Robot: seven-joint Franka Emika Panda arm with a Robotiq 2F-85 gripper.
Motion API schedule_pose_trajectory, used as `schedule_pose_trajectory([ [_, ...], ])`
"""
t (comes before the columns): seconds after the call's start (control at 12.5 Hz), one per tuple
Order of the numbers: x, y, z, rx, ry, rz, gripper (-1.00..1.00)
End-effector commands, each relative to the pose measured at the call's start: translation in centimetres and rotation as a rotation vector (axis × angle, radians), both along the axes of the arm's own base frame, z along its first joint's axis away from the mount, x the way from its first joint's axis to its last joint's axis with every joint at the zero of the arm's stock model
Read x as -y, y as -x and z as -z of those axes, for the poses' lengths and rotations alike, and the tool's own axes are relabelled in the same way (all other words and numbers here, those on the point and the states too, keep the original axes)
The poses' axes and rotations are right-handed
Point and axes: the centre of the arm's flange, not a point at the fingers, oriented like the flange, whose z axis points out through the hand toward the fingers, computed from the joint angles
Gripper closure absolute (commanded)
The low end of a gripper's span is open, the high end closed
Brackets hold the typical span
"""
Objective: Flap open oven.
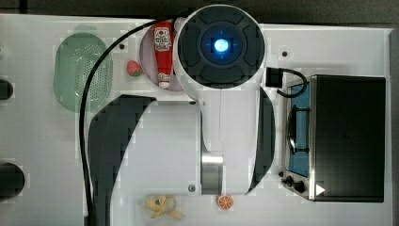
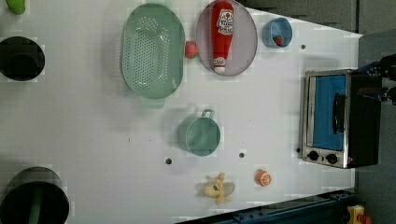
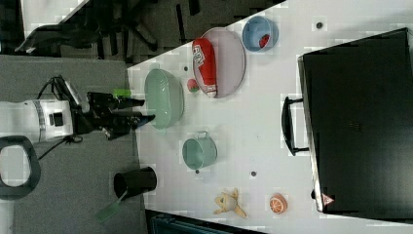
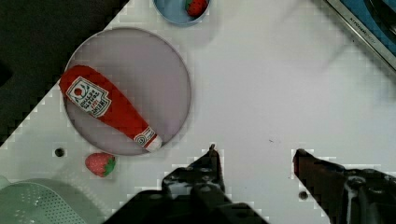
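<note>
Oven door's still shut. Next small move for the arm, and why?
Probably carry the open pincer across to the oven and line it up on the handle. The door is shut, and the pincer holds nothing, hanging above bare table near the ketchup bottle.

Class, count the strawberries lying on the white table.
2. One red strawberry lies between the green perforated colander and the grey round plate; another strawberry sits inside the small blue bowl. Others may be hidden.

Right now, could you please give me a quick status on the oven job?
Gripper open, holding nothing. Oven door shut, handle untouched. Nothing blocking the door.
</note>
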Motion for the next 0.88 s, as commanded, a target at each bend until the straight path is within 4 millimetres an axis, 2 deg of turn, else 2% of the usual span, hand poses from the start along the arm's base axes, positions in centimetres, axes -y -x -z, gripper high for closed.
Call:
schedule_pose_trajectory([
  [0.08,3.91,10.19,-6.76,-0.018,-0.019,-0.006,-0.59],
  [0.24,3.90,10.19,-6.78,-0.018,-0.019,-0.006,-0.99],
  [0.4,3.90,10.19,-6.77,-0.018,-0.019,-0.006,-1.00],
  [0.48,3.90,10.19,-6.78,-0.018,-0.019,-0.006,-0.90],
  [0.88,4.57,10.25,-6.68,-0.020,-0.022,0.006,0.31],
])
